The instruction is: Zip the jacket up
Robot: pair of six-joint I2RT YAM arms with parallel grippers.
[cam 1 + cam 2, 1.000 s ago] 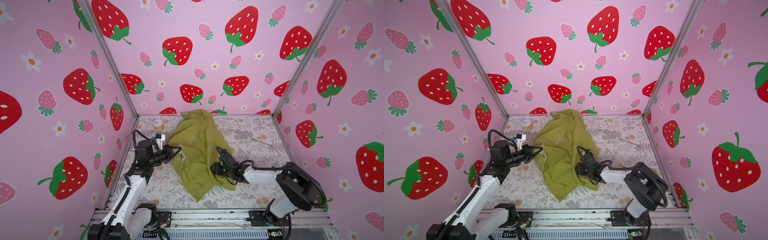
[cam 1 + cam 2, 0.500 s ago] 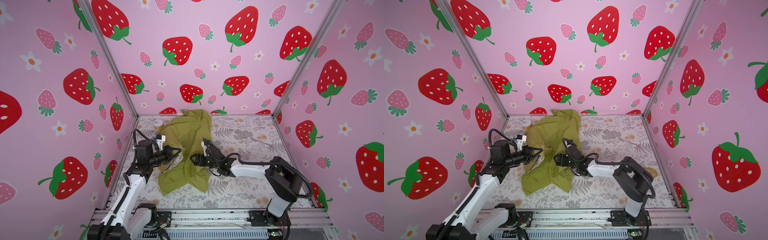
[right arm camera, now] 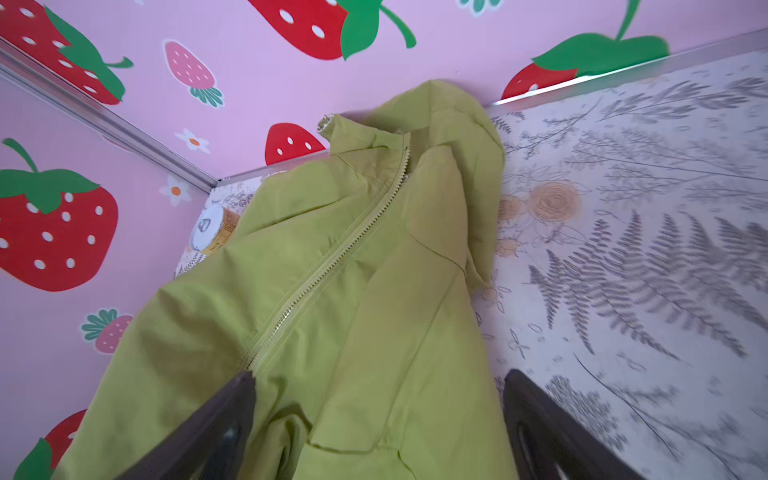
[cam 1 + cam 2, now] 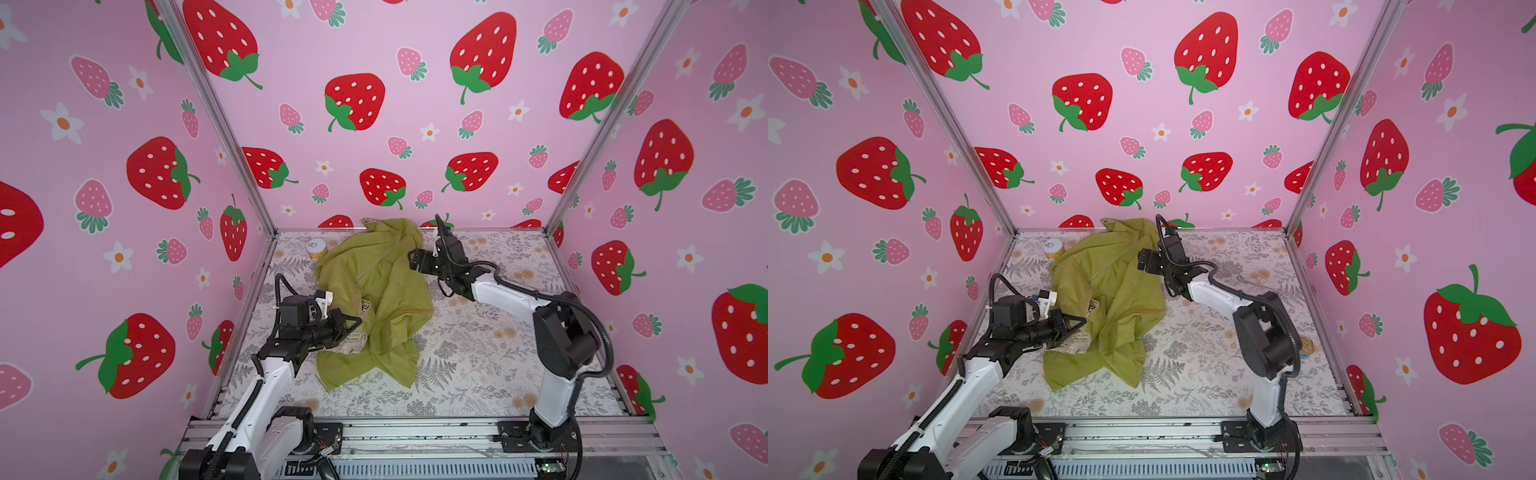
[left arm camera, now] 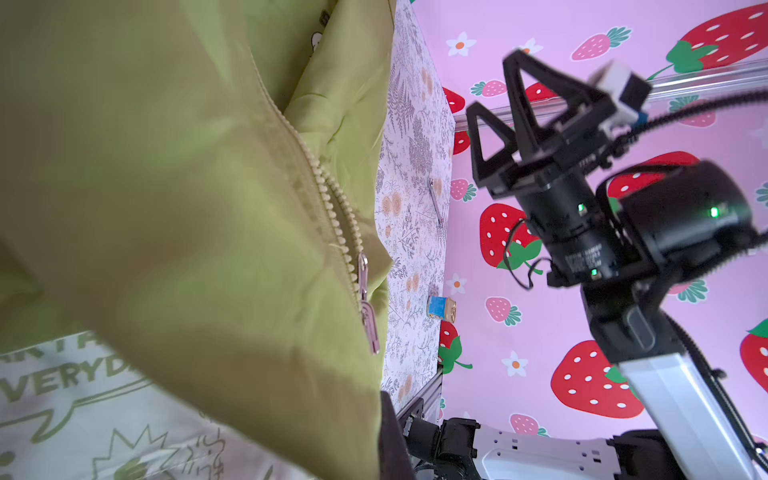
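Note:
The olive-green jacket [image 4: 376, 291] [image 4: 1108, 291] lies crumpled on the left half of the table, its hood against the back wall. My left gripper [image 4: 358, 323] [image 4: 1083, 323] is shut on the jacket's hem beside the cream printed lining [image 5: 62, 407]. In the left wrist view the silver pull [image 5: 368, 316] hangs low on the zipper, close to the pinched fabric. My right gripper [image 4: 415, 261] [image 4: 1144, 261] [image 5: 494, 83] hovers open over the jacket's right side, holding nothing. Between its spread fingers [image 3: 208, 432] the right wrist view shows the fabric and the zipper teeth [image 3: 332, 257].
A small tan can with a white lid [image 4: 316, 247] [image 3: 212, 230] stands at the back left, touching the jacket. A thin metal rod [image 5: 434, 199] lies on the floral mat [image 4: 478, 353] towards the right. A blue-and-tan spool [image 5: 440, 307] sits by the right wall.
My right gripper dragged the jacket's right side leftward, then opened, let go and rose toward the back. The jacket is now bunched further left. My left gripper kept its hold and moved lower.

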